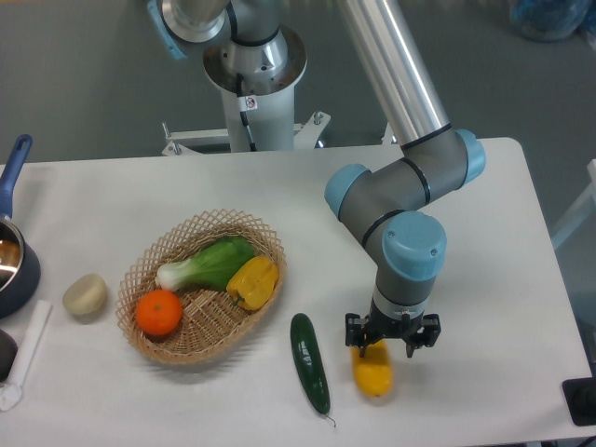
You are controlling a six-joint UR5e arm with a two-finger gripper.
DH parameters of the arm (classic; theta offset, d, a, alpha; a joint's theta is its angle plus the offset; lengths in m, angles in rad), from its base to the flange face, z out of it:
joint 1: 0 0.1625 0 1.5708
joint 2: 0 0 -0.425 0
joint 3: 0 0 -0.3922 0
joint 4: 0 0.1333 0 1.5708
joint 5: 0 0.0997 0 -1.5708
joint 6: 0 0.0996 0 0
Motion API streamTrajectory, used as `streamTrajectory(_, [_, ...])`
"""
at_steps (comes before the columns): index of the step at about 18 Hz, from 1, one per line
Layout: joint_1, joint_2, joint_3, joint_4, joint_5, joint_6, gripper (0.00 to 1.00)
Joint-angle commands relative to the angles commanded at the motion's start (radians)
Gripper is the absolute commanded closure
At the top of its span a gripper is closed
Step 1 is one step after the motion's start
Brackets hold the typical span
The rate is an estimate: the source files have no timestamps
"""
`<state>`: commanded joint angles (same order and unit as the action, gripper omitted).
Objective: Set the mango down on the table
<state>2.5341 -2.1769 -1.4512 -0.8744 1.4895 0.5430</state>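
Observation:
The mango [373,374] is a smooth yellow-orange oval lying on the white table [484,279], near its front edge and right of centre. My gripper [391,343] points straight down right above the mango's far end. Its black fingers [356,333] stand apart, wider than the fruit, and the jaws look open. The mango's upper tip is partly hidden under the gripper. The fruit rests on the tabletop and is not lifted.
A dark green cucumber [310,362] lies just left of the mango. A wicker basket [163,250] holds an orange [158,312], a yellow pepper [253,282] and a bok choy [209,264]. A potato [85,294] and a blue pot [11,265] are at the far left.

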Motion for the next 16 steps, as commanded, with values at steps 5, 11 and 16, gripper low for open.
streamTrajectory(5, [0.012,0.144,0.066,-0.003,0.084,0.069,0.00])
streamTrajectory(11, [0.087,0.235,0.075,-0.046,0.104,0.394,0.00])
streamTrajectory(16, [0.190,0.345,0.061,-0.271,0.101,0.705,0.00])
